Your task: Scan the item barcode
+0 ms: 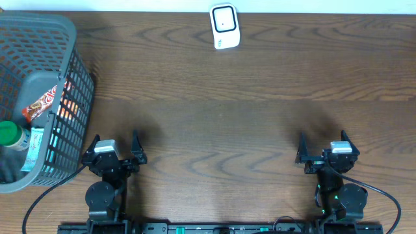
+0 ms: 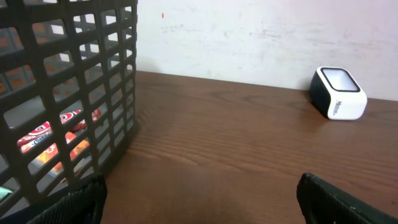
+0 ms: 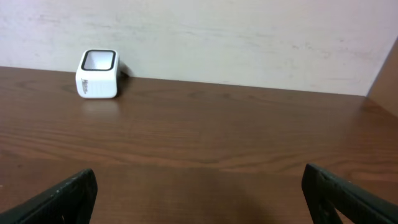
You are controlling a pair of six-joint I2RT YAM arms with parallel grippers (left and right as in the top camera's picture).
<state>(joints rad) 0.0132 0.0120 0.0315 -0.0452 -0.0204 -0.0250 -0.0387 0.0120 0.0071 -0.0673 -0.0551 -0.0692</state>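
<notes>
A white barcode scanner (image 1: 225, 26) with a dark window stands at the far middle of the wooden table; it also shows in the left wrist view as the scanner (image 2: 337, 93) and in the right wrist view as the scanner (image 3: 97, 74). Items lie in a grey mesh basket (image 1: 73, 58) at the far left: a red snack packet (image 1: 44, 104) and a green-capped bottle (image 1: 12, 134). The packet (image 2: 46, 134) shows through the basket's mesh. My left gripper (image 1: 114, 148) rests open near the front edge, right of the basket, holding nothing. My right gripper (image 1: 323, 148) rests open at the front right, holding nothing.
The basket wall (image 2: 74, 93) stands close on the left of my left gripper. A pale wall (image 3: 217, 37) rises behind the table's far edge. Black cables (image 1: 383, 195) trail from both arm bases at the front.
</notes>
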